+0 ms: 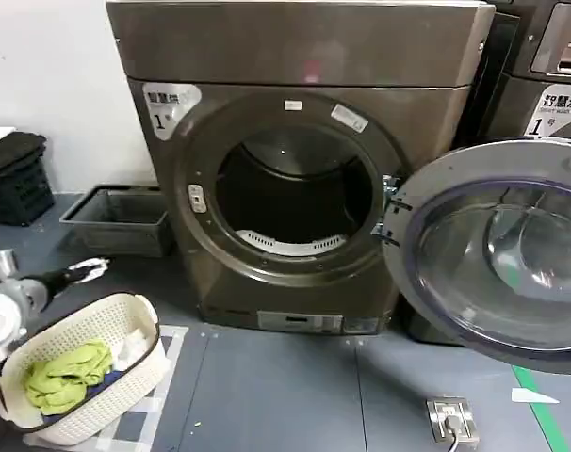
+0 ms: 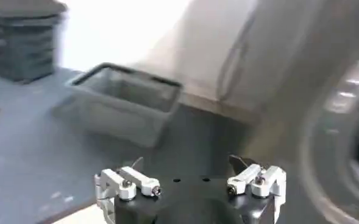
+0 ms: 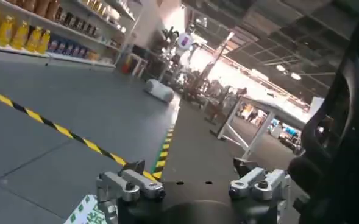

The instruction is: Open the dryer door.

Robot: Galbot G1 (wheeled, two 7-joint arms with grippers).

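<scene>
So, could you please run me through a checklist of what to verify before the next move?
1. dryer door swung wide open to the right: ok.
2. Drum opening unblocked: ok.
3. Left pincer open, holding nothing: ok.
4. Left pincer apart from the door, above the laundry basket: ok.
5. Right pincer open, holding nothing: ok.
6. Right pincer's distance from the door: cannot tell.

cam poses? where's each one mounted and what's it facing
Head: on the head, facing forward and down at the open dryer door and laundry basket; left end effector at left.
Left wrist: facing the grey bin and dryer front; open left end effector.
Right wrist: facing away across the floor; open right end effector.
Head and left wrist share the bin.
</scene>
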